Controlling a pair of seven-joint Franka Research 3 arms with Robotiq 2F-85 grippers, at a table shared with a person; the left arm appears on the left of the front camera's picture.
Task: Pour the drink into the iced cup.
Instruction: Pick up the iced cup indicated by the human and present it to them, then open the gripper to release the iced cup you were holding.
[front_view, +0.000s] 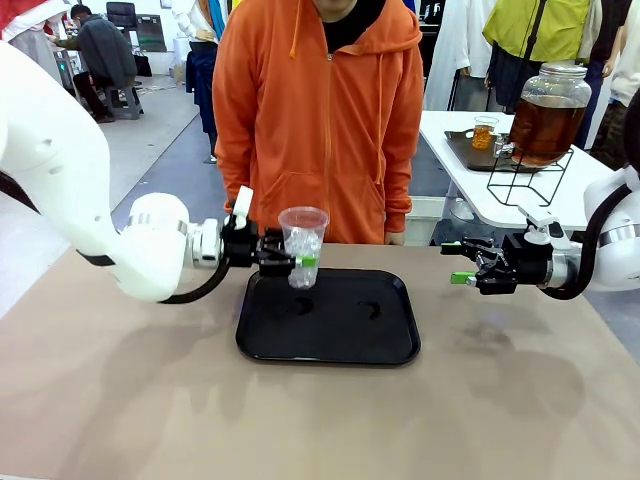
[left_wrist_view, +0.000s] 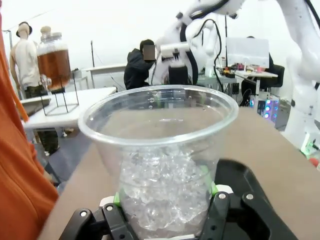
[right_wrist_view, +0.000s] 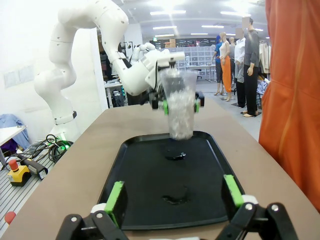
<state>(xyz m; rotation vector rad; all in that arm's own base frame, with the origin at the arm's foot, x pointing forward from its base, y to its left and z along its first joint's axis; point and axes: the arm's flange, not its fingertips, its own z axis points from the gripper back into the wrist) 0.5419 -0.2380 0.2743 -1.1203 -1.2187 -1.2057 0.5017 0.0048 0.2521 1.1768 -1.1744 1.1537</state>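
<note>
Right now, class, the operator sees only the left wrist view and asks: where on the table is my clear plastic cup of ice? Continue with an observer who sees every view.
Observer: The left jaws hold the clear plastic cup of ice above the flat black plastic tray.
Operator: Is that tray clean?
Observer: No, two small glossy smears lie on it.
Operator: And the right jaws?
Observer: Open and empty, off the tray's right side.
</note>
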